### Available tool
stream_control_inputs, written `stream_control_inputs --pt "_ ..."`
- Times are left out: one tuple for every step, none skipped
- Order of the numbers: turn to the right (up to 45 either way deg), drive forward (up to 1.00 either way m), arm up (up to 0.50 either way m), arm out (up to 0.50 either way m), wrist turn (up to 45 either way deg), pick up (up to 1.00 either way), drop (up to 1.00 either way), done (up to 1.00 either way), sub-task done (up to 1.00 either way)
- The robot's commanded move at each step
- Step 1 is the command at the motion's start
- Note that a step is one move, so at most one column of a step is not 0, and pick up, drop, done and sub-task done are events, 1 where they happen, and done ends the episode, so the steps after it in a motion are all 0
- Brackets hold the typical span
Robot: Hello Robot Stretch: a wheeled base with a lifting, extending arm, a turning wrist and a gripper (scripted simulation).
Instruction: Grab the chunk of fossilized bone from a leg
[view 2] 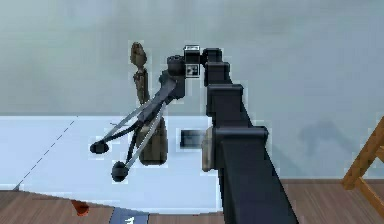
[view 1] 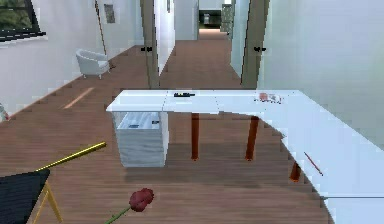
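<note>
Wooden floor runs from the forward view toward a hallway of pale doors, with a white L-shaped bench [view 1: 330, 140] across the middle on reddish legs. A white drawer unit [view 1: 141, 137] stands under its left end. On top lie a small dark item [view 1: 183, 94] and a small reddish one [view 1: 267, 97], both too small to name. A red flower [view 1: 140, 200] lies on the floor in front.

Grey wall backs the arm side view, with the same white bench [view 2: 50, 150] below it. The dark arm [view 2: 240, 150] rises from the bottom edge. From its far end the hand [view 2: 109, 161] slants down toward the picture's left, its thin fingers ending low over the benchtop. The bone [view 2: 140, 65], brown with a knobbed top, stands upright on the bench, its long axis vertical. The fingers cross its lower half in the picture. Whether they touch it or pass in front cannot be told, nor whether the hand is grasping anything. I judge that the coming move turns on that depth gap.
</note>
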Motion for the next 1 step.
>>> stream_control_inputs --pt "0.0 0.0 0.0 0.0 45.0 0.0 0.0 0.0 0.0"
